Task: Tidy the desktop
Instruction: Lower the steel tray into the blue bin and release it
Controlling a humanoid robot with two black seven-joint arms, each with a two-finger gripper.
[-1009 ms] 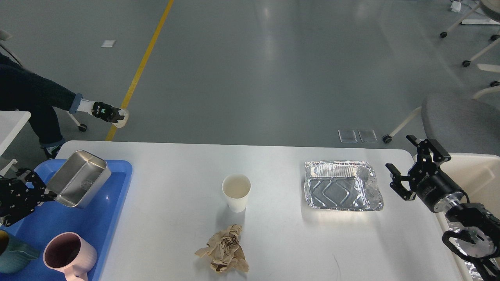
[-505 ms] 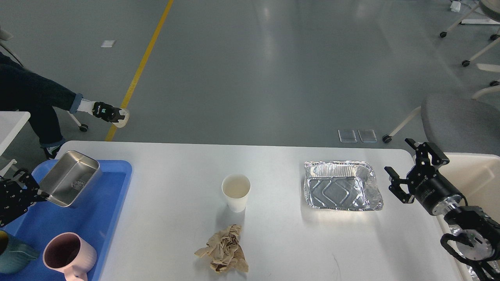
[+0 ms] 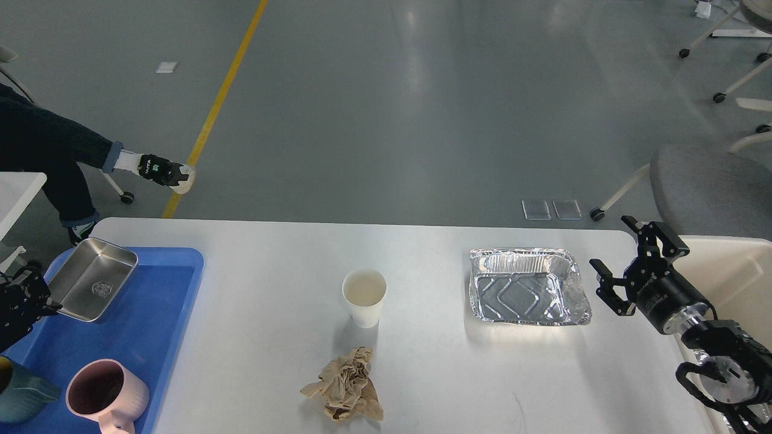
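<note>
Holding a shiny rectangular steel pan [image 3: 91, 287] over the blue plastic tray [image 3: 151, 325] at the left end of the large white rounded-corner desk [image 3: 422, 374].

Reaching in low from the left edge, black left gripper [image 3: 47, 299] with fingers clamped on the pan's near rim, keeping the pan tilted with its open side facing up and forward. Angling in from the lower right, black right gripper [image 3: 630, 260] hovering just beside the crinkled silver foil tray [image 3: 528, 294], fingers spread wide apart, gripping nothing. Standing near the desk's middle, a white paper cup [image 3: 364, 296], with a crumpled brown paper wad [image 3: 345, 386] lying closer in. Sitting on the blue tray's near end, a pink ceramic mug [image 3: 105, 395] and a teal mug [image 3: 21, 392].
</note>
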